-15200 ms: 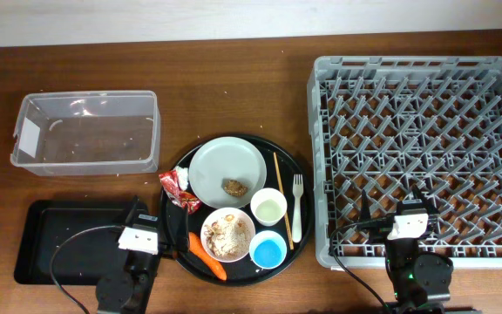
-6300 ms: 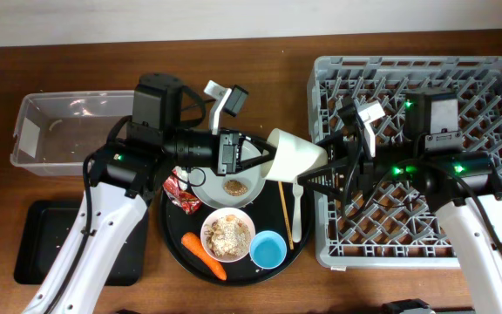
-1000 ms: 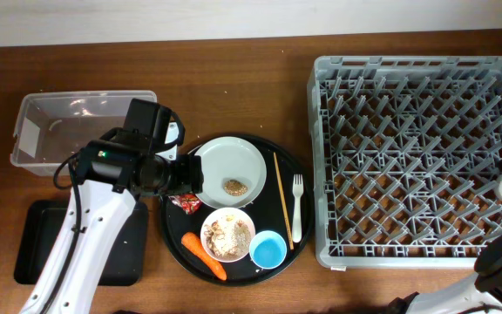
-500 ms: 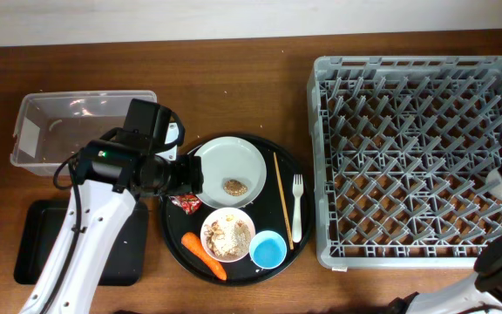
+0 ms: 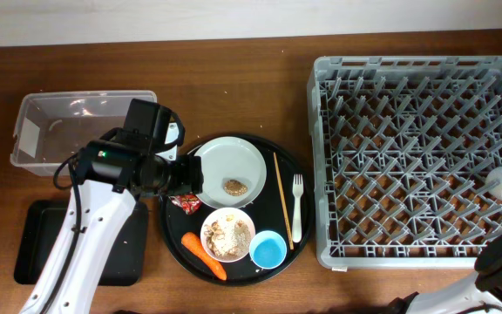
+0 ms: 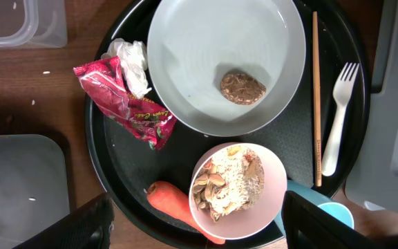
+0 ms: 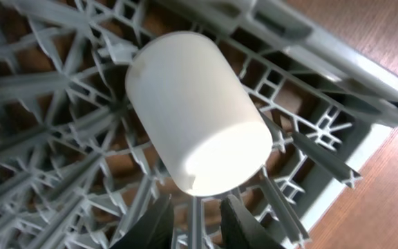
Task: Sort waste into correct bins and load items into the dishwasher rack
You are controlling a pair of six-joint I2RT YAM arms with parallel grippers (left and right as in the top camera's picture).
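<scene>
Since earlier, the white cylindrical cup (image 7: pixel 195 114) had moved into the grey plastic lattice rack (image 5: pixel 408 63) by the right edge of the surface (image 5: pixel 234 87). Our right gripper (image 7: pixel 197 205) stood slightly parted and empty, and our left gripper (image 6: pixel 197 207) was spread wide.

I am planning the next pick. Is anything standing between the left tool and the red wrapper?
Nothing visible covers the red wrapper; the open left tool hangs above the black tray with free air between. Only the tissue wad touches its upper end, and the plate rim lies close beside it.
</scene>
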